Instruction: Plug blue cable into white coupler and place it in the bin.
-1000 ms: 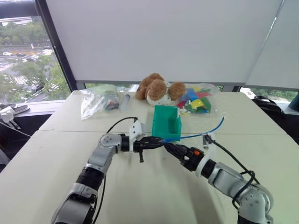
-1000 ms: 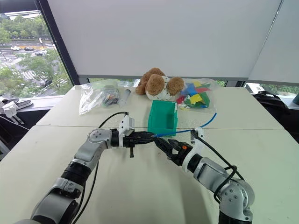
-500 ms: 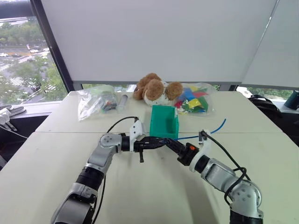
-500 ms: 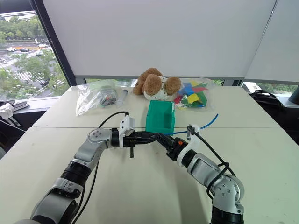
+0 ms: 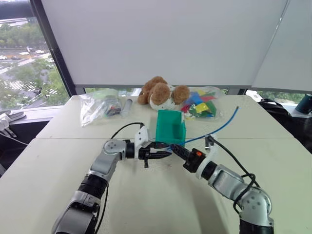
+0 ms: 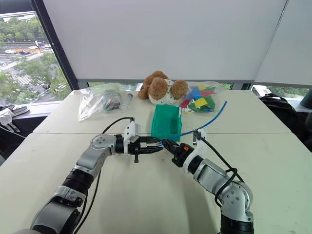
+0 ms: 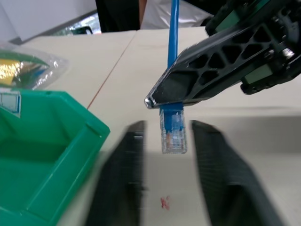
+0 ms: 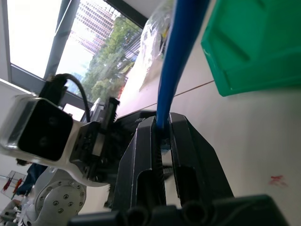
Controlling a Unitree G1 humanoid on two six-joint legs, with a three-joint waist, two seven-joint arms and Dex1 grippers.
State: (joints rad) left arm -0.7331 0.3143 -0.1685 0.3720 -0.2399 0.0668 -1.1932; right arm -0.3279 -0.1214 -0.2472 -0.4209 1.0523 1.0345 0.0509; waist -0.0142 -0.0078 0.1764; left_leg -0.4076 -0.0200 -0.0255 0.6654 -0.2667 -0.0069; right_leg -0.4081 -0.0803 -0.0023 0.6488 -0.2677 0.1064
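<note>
The blue cable (image 5: 219,127) rises in an arc from the two grippers toward the back right of the table. My right gripper (image 5: 174,148) is shut on it just behind its clear plug (image 7: 173,134). My left gripper (image 5: 165,149) points at the right one, open, its two fingers (image 7: 131,169) standing either side of the plug without touching it. Both meet just in front of the teal-green bin (image 5: 170,127), which stands upright on the table. The white coupler is hidden. In the right wrist view the cable (image 8: 178,61) runs out between the closed fingers (image 8: 141,155).
Behind the bin lie a brown teddy bear (image 5: 161,92), a clear bag of dark parts (image 5: 100,105) and a clear bag of colourful pieces (image 5: 202,103). A seam (image 5: 68,137) crosses the pale table. A window lies to the left.
My left gripper has opened and let go of the plug end. My right gripper has shut on the cable behind the plug, and the cable's free end has swung upward.
</note>
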